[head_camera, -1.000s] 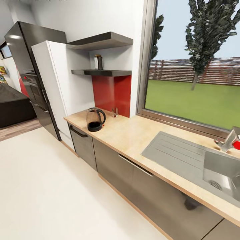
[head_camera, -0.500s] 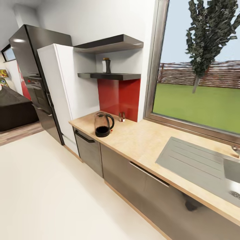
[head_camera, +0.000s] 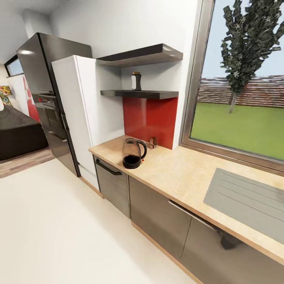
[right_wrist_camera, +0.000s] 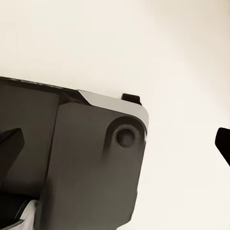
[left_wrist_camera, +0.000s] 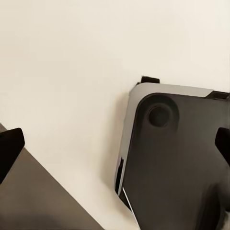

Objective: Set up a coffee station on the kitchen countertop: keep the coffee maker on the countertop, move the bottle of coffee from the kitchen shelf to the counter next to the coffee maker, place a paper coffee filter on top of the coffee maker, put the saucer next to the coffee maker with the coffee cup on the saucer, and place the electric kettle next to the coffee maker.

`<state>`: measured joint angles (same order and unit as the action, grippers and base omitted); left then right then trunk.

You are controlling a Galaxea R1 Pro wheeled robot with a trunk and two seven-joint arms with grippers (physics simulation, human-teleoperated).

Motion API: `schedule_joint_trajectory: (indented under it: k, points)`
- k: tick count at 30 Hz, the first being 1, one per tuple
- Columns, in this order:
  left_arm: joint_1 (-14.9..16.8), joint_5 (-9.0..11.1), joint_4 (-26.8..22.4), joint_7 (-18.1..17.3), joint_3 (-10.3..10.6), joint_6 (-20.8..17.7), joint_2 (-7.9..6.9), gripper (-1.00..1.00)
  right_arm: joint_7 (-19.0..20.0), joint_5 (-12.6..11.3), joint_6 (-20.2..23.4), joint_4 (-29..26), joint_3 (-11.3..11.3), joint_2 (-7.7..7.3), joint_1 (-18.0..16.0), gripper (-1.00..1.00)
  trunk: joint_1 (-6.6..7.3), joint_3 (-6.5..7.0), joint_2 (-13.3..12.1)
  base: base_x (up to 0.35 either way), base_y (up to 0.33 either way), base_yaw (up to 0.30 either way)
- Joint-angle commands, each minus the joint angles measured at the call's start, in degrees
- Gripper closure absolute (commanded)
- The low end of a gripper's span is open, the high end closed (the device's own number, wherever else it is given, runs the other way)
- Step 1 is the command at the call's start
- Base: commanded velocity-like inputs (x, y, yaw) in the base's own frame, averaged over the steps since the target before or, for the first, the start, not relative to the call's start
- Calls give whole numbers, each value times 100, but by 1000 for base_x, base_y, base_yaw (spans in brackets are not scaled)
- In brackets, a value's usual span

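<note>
Head view shows the kitchen countertop [head_camera: 185, 177] running from the picture's centre toward 4 o'clock, with dark grey cabinets [head_camera: 157, 213] below it and the grey steel sink drainboard [head_camera: 248, 201] inset at its 3 o'clock end. The electric kettle [head_camera: 133, 153] stands upright on the worktop near its far corner, handle toward the red backsplash [head_camera: 150, 118], and a small object sits at the foot of the backsplash, too small to identify. The kitchen shelf [head_camera: 142, 94] is mounted above the backsplash at roughly 12 o'clock from the kettle. The bottle of coffee [head_camera: 136, 81] stands upright on this shelf, well apart from the kettle. A second shelf board [head_camera: 142, 55] hangs above it. A white tall cabinet [head_camera: 83, 114] and a dark refrigerator [head_camera: 43, 94] stand at 9 o'clock from the shelves. A window [head_camera: 244, 94] with a tree and a lawn lies at 2 o'clock.

Left wrist view: the left gripper [left_wrist_camera: 115, 148] has its two dark fingertips [left_wrist_camera: 8, 146] at opposite picture edges, spread wide with nothing between them, above the pale floor [left_wrist_camera: 67, 72] and a corner of the robot base [left_wrist_camera: 177, 158].

Right wrist view: the right gripper [right_wrist_camera: 117, 143] is likewise released, fingertips [right_wrist_camera: 9, 143] far apart and empty, over the same floor and base.
</note>
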<state>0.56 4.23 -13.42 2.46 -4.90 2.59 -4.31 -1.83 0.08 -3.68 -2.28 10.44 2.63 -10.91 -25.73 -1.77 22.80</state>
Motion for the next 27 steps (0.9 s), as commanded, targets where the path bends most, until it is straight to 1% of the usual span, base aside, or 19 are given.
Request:
schedule_joint_trajectory:
  k: [1, 9, 27]
  points:
    - [5, 47, 6, 0, -2, 19, 0, -100, -19, 1, -18, 8, 28, 1, -7, -100, -5, -4, 12, 170, 299, 0]
    - [5, 43, 6, 0, -2, 20, 0, -100, -19, 1, -18, 8, 28, 1, -6, -100, -5, 58, 12, 170, 298, 0]
    - [6, 47, 6, 0, 6, 20, 9, -100, -28, 1, -10, 8, 28, -7, -8, -100, -5, 65, 12, 171, 299, 0]
